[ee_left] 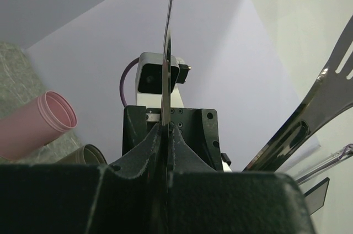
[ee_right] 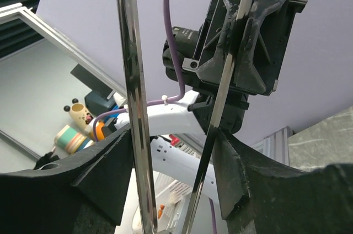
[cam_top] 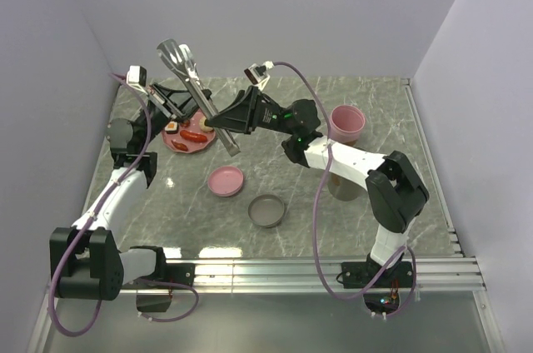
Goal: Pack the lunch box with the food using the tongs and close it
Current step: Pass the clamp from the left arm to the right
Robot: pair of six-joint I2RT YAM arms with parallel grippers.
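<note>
Silver metal tongs (cam_top: 200, 91) hang in the air over the far left part of the desk (cam_top: 275, 161), held between the two arms. In the top view their long axis runs on a slant. The broad slotted heads are up toward the far left corner, and the narrow end points down and toward the near right, over the right rim of the pink plate (cam_top: 178, 146). They look slim and polished, with two flat arms spreading from a narrow V.

The left tool (cam_top: 185, 103) is clamped tight on one tong arm. Its own wrist view shows that arm edge-on as a thin blade between the closed fingers, with the other arm and its slotted head off to the right. The right tool (cam_top: 218, 120) straddles both arms with its fingers partway apart. In the right wrist view each finger looks pressed against the outside of one arm, and the left tool grips the right-hand arm higher up.

Only the top view shows the food: red sausages (cam_top: 193, 134) and a sushi roll (cam_top: 171, 126) on the plate. The pink lid (cam_top: 226, 181) and grey lid (cam_top: 267, 211) lie toward the near edge. The pink tub (cam_top: 346, 122) stands toward the far right. The left wrist view also shows an olive tub (ee_left: 83, 157) just beside the pink one.
</note>
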